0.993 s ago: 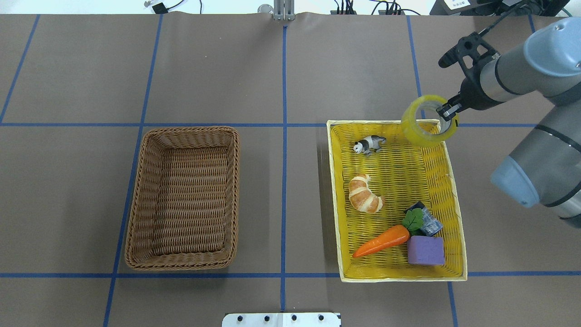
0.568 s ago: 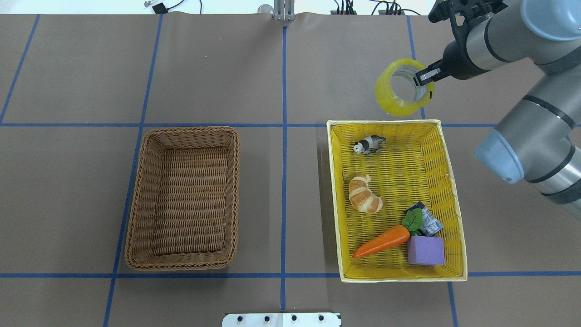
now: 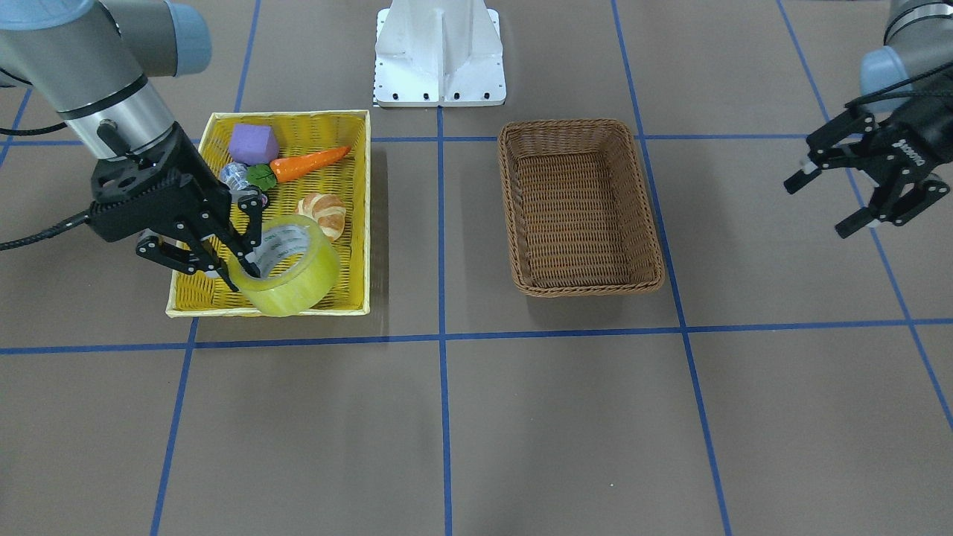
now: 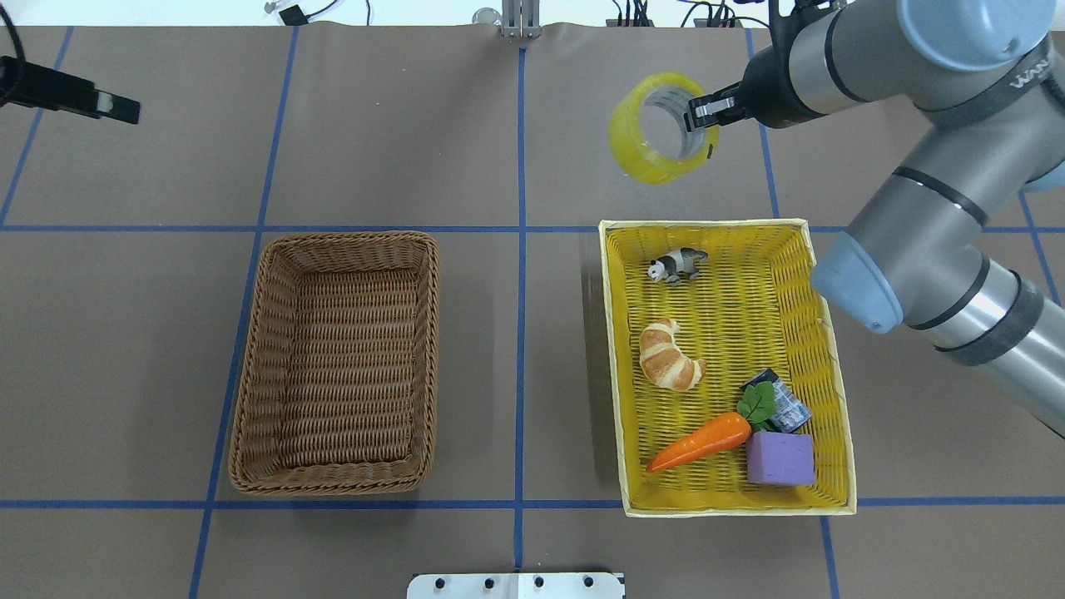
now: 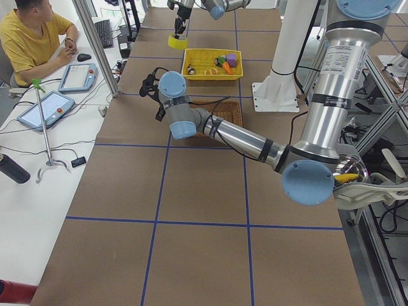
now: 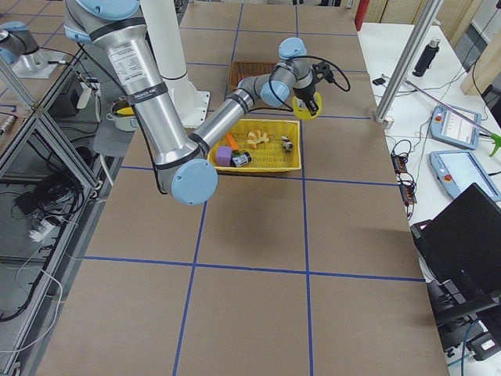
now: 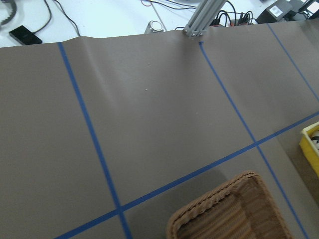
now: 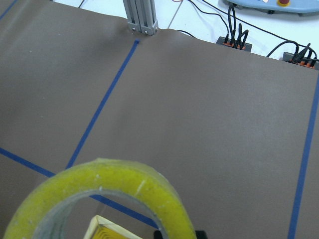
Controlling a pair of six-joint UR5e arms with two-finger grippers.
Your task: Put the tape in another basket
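The tape, a wide yellowish roll, hangs in the air beyond the far edge of the yellow basket. My right gripper is shut on the roll's wall, one finger inside the ring. It also shows in the front view, where the right gripper holds the tape. The roll fills the bottom of the right wrist view. The brown wicker basket stands empty at the left. My left gripper is open and empty, raised beside the brown basket.
The yellow basket holds a toy panda, a croissant, a carrot, a purple block and a small silver-and-black cylinder. The robot's white base plate stands between the baskets.
My right gripper has carried the tape up off the yellow basket's far right corner and leftward, beyond the far edge. A left gripper finger has come into the overhead view at top left.
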